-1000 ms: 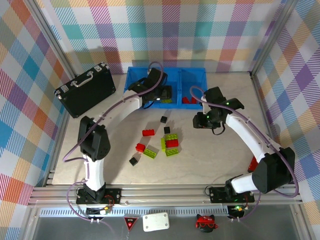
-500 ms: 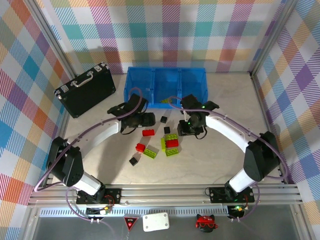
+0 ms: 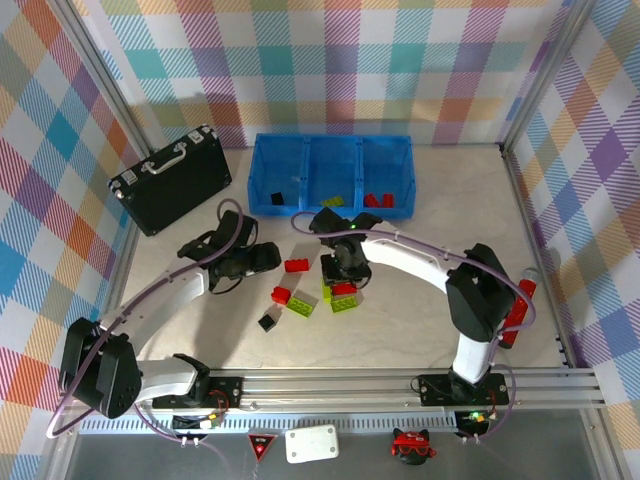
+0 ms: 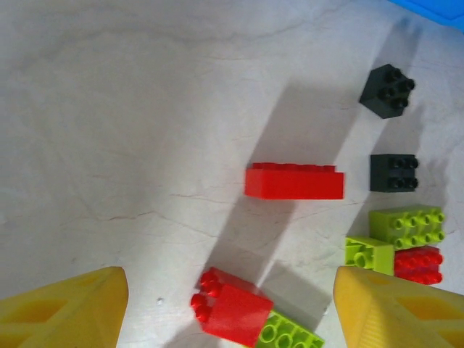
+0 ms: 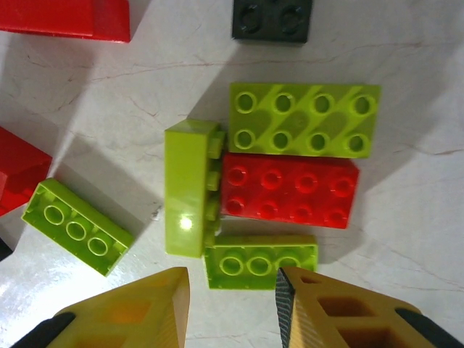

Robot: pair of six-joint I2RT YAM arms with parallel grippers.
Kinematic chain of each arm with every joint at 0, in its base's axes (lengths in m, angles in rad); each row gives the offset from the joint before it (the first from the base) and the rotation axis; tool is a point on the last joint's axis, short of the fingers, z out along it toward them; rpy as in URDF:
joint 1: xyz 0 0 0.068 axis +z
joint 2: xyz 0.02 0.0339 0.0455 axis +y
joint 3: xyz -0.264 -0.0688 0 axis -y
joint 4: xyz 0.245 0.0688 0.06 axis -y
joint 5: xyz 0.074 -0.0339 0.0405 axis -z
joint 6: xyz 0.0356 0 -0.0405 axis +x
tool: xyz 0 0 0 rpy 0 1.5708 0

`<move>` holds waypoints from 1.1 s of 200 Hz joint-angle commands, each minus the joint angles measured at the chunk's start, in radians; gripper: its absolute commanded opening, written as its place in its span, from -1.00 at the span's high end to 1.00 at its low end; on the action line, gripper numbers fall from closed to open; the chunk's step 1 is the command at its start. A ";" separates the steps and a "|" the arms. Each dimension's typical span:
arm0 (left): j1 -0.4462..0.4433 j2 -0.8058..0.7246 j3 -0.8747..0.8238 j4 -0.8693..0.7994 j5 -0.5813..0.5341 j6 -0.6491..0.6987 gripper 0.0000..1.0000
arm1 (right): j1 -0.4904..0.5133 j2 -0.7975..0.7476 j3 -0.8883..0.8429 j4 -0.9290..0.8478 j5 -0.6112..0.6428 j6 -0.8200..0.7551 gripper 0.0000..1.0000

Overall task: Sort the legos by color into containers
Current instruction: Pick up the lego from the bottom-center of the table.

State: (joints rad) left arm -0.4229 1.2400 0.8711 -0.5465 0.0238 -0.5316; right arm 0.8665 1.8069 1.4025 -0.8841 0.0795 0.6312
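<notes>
Worktop [image 3: 430, 310]: pale, marbled stone look, with checked walls around it.
Tray [image 3: 331, 140]: bright blue, at the middle of the far edge, split into three square compartments side by side.
Left compartment: one black lego [image 3: 277, 196].
Middle compartment: lime legos [image 3: 333, 201].
Right compartment: red legos [image 3: 378, 200].
Case [image 3: 172, 180]: black with a silver handle, near the far left corner, apart from the tray.
Loose legos: scattered around the middle of the worktop, nearer than the tray.
Long red brick [image 4: 293, 181]: lies alone, on its side, left of the main cluster.
Black cubes: two [image 4: 388, 88] [image 4: 394, 172] lie between the tray and the cluster; a third [image 3: 267, 321] sits nearest the near edge.
Cluster: a lime eight-stud brick [image 5: 304, 119] touches a red eight-stud brick [image 5: 290, 190]. A lime brick on its side [image 5: 185, 188] is pressed against the red one's end, and an upside-down lime brick [image 5: 261, 261] lies just beside it.
Red and lime pair: a small red brick [image 4: 232, 312] touches a lime one [image 4: 290, 337], left of the cluster.
Left arm [image 3: 160, 295]: reaches in from the near left corner.
Left fingers [image 4: 65, 312]: spread wide and released, holding nothing, above the worktop with the red and lime pair between them.
Right arm [image 3: 420, 262]: curves in from the right.
Right fingers [image 5: 341, 312]: parted and gripping nothing, over the cluster, with the upside-down lime brick at the gap between them.
</notes>
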 commanded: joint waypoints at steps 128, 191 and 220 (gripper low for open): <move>0.095 -0.117 -0.075 -0.032 0.038 0.000 -0.49 | 0.107 0.161 0.082 -0.020 0.093 0.269 0.14; 0.096 -0.139 -0.092 -0.047 0.029 0.005 -0.49 | 0.118 0.191 0.075 -0.007 0.086 0.268 0.17; 0.096 -0.149 -0.103 -0.044 0.030 -0.002 -0.49 | 0.121 0.198 0.076 -0.006 0.088 0.271 0.21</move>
State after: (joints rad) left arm -0.3374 1.1168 0.7879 -0.5705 0.0547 -0.5346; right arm 0.9779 1.9797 1.4647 -0.8791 0.1574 0.8829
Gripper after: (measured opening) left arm 0.746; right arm 0.401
